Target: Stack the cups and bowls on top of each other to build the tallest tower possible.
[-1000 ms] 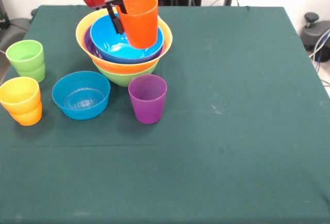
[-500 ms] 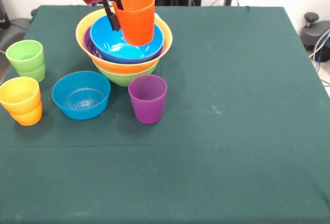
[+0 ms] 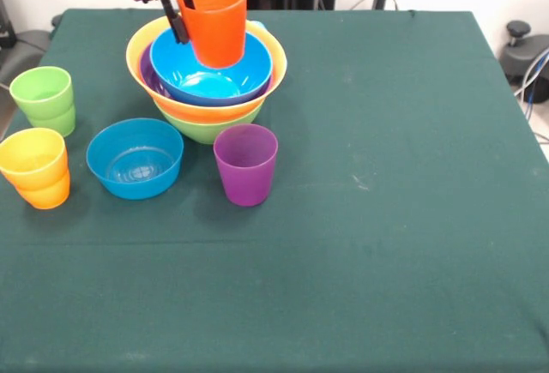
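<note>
My gripper (image 3: 190,11) hangs at the top edge, shut on the rim of an orange cup (image 3: 214,26). The cup hangs tilted just above the big blue bowl (image 3: 219,80). That bowl tops the tower: it nests in a purple bowl (image 3: 147,77), a wide yellow bowl (image 3: 141,47) and a lime green bowl (image 3: 206,126) at the base. A smaller blue bowl (image 3: 135,159) and an upright purple cup (image 3: 245,165) stand in front of the tower. A green cup (image 3: 45,99) stands at the left, and in front of it a yellow cup (image 3: 33,157) stands.
The dark green table cloth (image 3: 386,219) covers the whole table. Cables and grey equipment (image 3: 527,56) lie off the table's right edge.
The gripper has risen and shifted left with the orange cup, carrying it above the big blue bowl. Nothing else on the table has moved.
</note>
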You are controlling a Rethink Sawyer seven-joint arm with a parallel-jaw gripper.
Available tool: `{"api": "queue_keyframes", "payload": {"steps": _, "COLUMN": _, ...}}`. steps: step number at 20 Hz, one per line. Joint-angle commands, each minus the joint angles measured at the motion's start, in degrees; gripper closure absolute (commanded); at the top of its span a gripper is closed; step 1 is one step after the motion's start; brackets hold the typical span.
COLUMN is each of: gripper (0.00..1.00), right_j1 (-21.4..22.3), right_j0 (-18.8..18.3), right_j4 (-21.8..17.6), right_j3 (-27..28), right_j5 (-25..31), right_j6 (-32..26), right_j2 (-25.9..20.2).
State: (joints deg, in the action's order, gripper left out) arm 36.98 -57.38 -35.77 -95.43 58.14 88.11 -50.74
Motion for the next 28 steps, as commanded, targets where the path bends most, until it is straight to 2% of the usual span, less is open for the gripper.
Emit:
{"api": "queue_keyframes", "payload": {"steps": 1, "gripper": 1.0, "right_j1": -0.96, "right_j0": 0.89, "right_j4": -4.51, "right_j3": 3.47, "right_j5": 5.03, "right_j6": -20.95, "right_j2": -0.38}}
{"api": "queue_keyframes", "payload": {"steps": 10, "gripper": 1.0, "right_j1": 1.73, "right_j0": 2.11, "right_j4": -8.35, "right_j3": 3.75, "right_j5": 3.42, "right_j6": -20.77, "right_j2": 1.32}}
{"api": "queue_keyframes", "payload": {"steps": 28, "gripper": 1.0, "right_j1": 3.9, "right_j0": 4.19, "right_j4": -10.92, "right_j3": -0.21, "right_j5": 0.57, "right_j6": -16.28, "right_j2": 1.98}}
